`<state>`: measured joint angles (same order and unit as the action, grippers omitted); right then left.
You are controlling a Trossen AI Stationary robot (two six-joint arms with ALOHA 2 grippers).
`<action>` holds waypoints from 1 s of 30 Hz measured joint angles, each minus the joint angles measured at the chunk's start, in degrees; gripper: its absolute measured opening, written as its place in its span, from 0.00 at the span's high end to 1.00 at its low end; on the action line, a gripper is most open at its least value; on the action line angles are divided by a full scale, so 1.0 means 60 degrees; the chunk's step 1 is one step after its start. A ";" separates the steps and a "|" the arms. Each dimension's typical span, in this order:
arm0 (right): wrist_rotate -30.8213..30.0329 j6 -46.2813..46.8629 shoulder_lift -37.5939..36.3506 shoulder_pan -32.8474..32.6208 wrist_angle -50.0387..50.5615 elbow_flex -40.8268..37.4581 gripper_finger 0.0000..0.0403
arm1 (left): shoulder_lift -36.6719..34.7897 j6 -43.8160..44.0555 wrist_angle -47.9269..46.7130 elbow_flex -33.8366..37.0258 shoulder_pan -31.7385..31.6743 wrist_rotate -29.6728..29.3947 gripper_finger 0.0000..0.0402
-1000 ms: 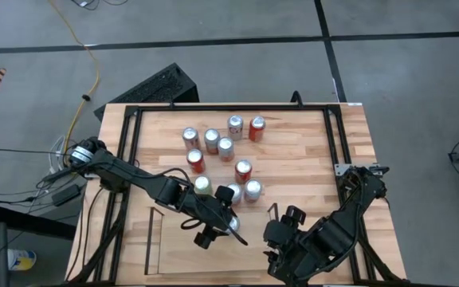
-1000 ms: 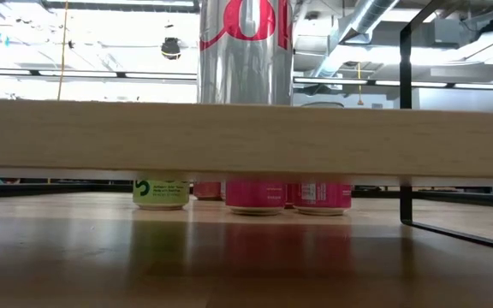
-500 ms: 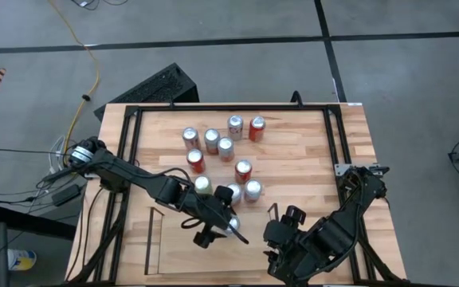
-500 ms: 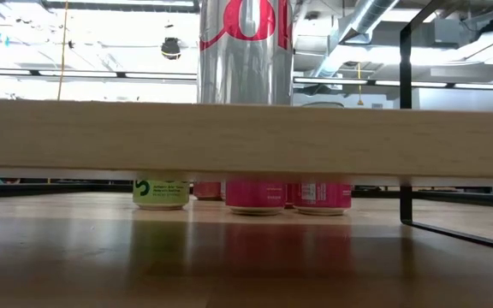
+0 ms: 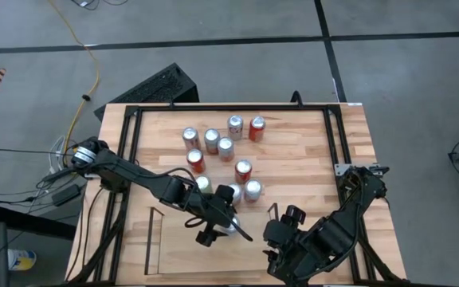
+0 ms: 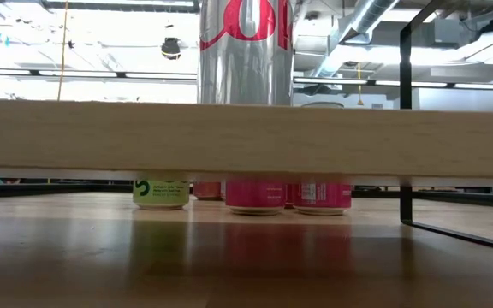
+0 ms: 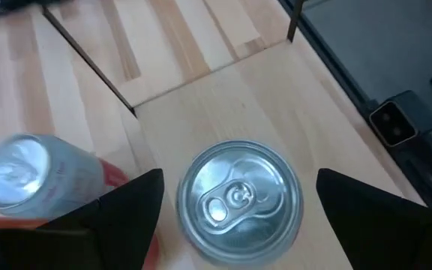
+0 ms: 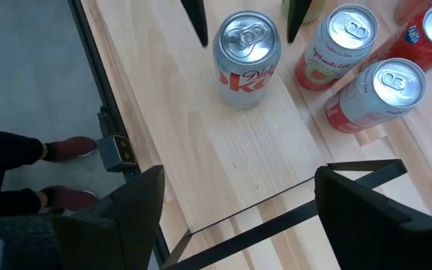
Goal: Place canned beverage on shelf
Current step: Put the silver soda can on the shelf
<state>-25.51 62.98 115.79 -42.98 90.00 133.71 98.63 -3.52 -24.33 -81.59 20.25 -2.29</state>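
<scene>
My left fingers [image 7: 235, 217] stand wide around the silver can [image 7: 236, 199], which sits upright on the shelf [image 7: 223, 97] plank, and they are still coming down to close on it, while my right fingers [image 8: 235, 214] wait open nearby.

The silver can [image 8: 247, 58] carries red script "Diet" above part of "Coke". In the low view, a silver can [image 6: 245, 51] shows only partial red letters.
</scene>
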 joint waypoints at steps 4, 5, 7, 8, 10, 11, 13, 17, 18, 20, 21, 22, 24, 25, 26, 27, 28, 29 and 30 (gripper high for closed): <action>-0.0016 0.0003 0.0000 0.0061 -0.0003 0.0000 0.22 | 0.0241 0.0202 0.0201 -0.0005 -0.0051 0.0190 0.16; -0.0016 0.0017 0.0000 0.0062 0.0002 0.0000 0.22 | 0.0282 0.0246 0.0110 -0.0002 -0.0055 0.0244 0.16; -0.0016 0.0080 0.0000 0.0064 -0.0003 0.0000 0.22 | 0.0312 0.0399 0.0103 0.0013 -0.0062 0.0312 0.16; -0.0018 0.0080 0.0000 0.0066 -0.0002 0.0000 0.22 | 0.0310 0.0431 0.0158 0.0008 -0.0062 0.0299 0.16; -0.0017 0.0084 0.0000 0.0062 0.0004 0.0000 0.22 | 0.0302 0.0414 0.0108 0.0002 -0.0062 0.0261 0.16; -0.0019 0.0084 0.0000 0.0066 -0.0003 0.0000 0.22 | 0.0302 0.0414 0.0075 0.0002 -0.0062 0.0264 0.16; -0.0016 0.0105 0.0000 0.0064 0.0006 0.0000 0.22 | 0.0302 0.0433 0.0039 0.0002 -0.0062 0.0277 0.17; -0.0016 0.0113 0.0000 0.0062 0.0004 0.0000 0.22 | 0.0302 0.0462 0.0010 0.0002 -0.0062 0.0323 0.24; -0.0016 0.0109 0.0000 0.0062 0.0001 0.0000 0.22 | 0.0302 0.0466 -0.0014 0.0002 -0.0062 0.0340 0.27; -0.0017 0.0109 0.0000 0.0062 0.0003 0.0000 0.22 | 0.0291 0.0538 -0.0098 -0.0002 -0.0062 0.0355 0.33; -0.0016 0.0106 0.0000 0.0062 0.0000 0.0000 0.22 | 0.0287 0.0593 -0.0148 -0.0002 -0.0062 0.0410 0.37; -0.0016 0.0108 0.0000 0.0062 0.0002 0.0000 0.22 | 0.0287 0.0670 -0.0214 -0.0005 -0.0062 0.0435 0.39; -0.0018 0.0107 0.0000 0.0062 0.0000 0.0000 0.22 | 0.0282 0.0807 -0.0346 -0.0009 -0.0062 0.0449 0.39; -0.0016 0.0106 0.0000 0.0062 0.0002 0.0000 0.22 | 0.0256 0.0850 -0.0442 -0.0009 -0.0062 0.0424 0.39; -0.0016 0.0106 0.0000 0.0062 0.0004 0.0000 0.22 | 0.0201 0.0858 -0.0592 -0.0017 -0.0055 0.0350 0.39; -0.0019 0.0106 0.0000 0.0062 0.0003 0.0000 0.22 | 0.0146 0.0856 -0.0747 -0.0045 -0.0046 0.0300 0.39; -0.0020 0.0102 0.0000 0.0062 0.0000 0.0000 0.22 | 0.0056 0.0852 -0.0883 -0.0074 -0.0044 0.0261 0.39; -0.0020 0.0102 0.0000 0.0062 0.0004 0.0000 0.22 | -0.0076 0.0851 -0.1149 -0.0074 -0.0040 0.0234 0.39; -0.0023 0.0102 0.0000 0.0062 0.0004 0.0000 0.22 | -0.0193 0.0847 -0.1385 -0.0071 -0.0017 0.0180 0.39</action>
<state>-25.65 63.59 115.79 -42.61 90.02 133.71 97.48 1.56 -32.64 -82.02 20.15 -1.21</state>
